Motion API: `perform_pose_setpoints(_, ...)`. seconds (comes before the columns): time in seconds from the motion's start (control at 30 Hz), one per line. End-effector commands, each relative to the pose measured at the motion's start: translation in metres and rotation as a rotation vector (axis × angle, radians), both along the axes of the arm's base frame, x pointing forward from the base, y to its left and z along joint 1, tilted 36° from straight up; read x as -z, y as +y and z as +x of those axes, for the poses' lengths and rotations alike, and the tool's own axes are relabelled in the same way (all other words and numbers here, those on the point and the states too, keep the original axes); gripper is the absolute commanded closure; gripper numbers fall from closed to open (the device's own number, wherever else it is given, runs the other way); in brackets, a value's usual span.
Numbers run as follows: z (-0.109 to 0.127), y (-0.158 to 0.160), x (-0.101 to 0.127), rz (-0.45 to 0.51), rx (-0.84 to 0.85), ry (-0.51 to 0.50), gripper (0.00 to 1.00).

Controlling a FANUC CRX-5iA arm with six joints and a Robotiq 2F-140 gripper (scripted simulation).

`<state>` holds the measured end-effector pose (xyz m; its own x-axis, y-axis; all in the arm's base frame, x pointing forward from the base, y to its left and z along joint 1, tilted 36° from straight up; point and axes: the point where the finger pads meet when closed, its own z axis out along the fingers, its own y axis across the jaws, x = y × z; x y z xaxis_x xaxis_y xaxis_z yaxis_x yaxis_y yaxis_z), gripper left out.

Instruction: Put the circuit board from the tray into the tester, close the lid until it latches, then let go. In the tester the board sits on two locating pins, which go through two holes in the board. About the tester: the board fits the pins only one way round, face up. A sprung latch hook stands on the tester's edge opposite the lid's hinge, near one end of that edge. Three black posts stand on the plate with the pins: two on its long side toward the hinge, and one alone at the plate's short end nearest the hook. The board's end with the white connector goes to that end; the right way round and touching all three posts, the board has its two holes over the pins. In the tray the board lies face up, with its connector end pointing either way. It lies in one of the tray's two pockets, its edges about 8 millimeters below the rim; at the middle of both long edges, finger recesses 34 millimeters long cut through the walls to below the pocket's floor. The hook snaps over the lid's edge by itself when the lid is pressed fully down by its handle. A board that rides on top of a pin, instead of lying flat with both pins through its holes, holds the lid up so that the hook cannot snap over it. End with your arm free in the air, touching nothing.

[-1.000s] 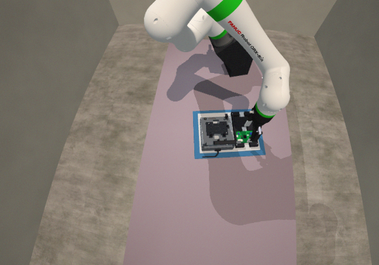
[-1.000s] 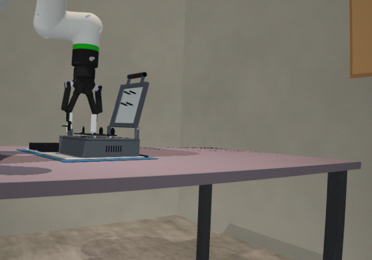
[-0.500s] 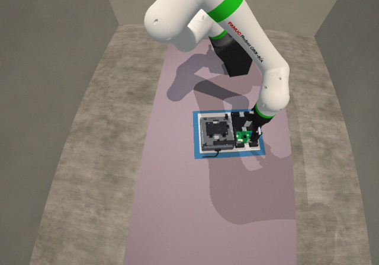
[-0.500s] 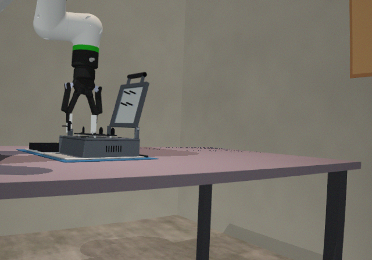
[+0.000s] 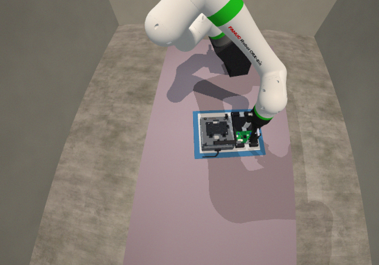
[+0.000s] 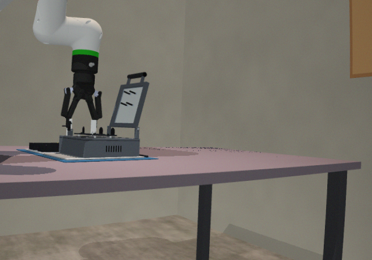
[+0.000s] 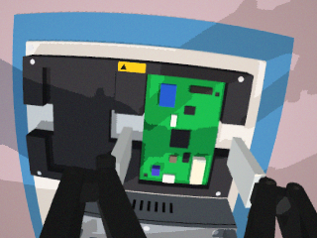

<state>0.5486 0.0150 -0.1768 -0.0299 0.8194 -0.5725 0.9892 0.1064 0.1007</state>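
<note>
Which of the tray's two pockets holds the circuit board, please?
The right-hand pocket in the wrist view holds the green circuit board; the left pocket of the tray shows only black floor.
</note>
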Motion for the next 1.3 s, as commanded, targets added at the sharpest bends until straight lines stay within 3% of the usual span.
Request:
perform_pose_setpoints(0.0,0.001,-0.002,0.004,0.0,0.0,0.0,0.42)
perform_pose_setpoints(1.27,0.003,-0.01,0.014,0.0,0.0,0.0,0.42)
